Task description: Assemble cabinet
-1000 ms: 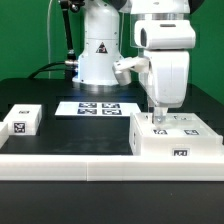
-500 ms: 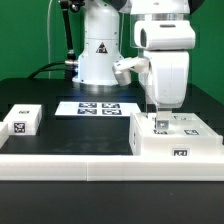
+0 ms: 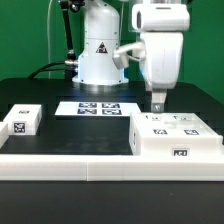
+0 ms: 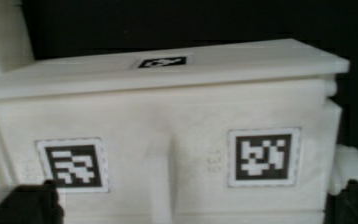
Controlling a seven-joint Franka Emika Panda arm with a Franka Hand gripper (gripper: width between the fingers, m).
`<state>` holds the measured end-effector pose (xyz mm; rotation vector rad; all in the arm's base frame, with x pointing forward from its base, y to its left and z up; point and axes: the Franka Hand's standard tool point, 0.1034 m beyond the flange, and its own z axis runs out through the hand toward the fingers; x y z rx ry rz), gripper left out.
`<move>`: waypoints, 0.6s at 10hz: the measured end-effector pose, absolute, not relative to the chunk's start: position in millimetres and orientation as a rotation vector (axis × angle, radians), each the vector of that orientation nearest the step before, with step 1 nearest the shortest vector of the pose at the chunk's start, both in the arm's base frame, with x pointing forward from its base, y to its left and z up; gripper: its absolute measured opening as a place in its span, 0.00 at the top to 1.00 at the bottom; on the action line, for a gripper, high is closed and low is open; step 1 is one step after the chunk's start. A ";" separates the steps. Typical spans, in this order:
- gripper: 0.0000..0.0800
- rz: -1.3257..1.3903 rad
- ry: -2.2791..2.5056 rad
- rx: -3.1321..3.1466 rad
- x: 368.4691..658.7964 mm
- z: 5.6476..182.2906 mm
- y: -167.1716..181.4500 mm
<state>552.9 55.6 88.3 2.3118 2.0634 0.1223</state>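
The cabinet [image 3: 176,141], a big white box with black-and-white tags on its top and front, stands at the front of the table on the exterior view's right. My gripper [image 3: 157,108] hangs just above its top, near the back edge, clear of it. In the wrist view the cabinet [image 4: 176,110] fills the picture with two tags facing me. My gripper [image 4: 190,214] is open: its dark fingertips [image 4: 25,205] stand far apart at the picture's corners with nothing held between them. A smaller white tagged block [image 3: 22,119] lies at the exterior view's left.
The marker board [image 3: 95,107] lies flat in the middle of the black table, in front of the robot's base [image 3: 99,60]. A long white rail [image 3: 70,166] runs along the table's front edge, against the cabinet's front.
My gripper has risen from the cabinet's top, where it was touching or nearly touching, and now hangs above it. The cabinet has not moved.
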 end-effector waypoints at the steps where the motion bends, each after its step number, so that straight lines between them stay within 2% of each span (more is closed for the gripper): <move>1: 0.00 0.182 2.044 2.295 548.7 92.6 55.8; 6: 0.00 0.212 1.956 2.368 541.6 89.6 56.7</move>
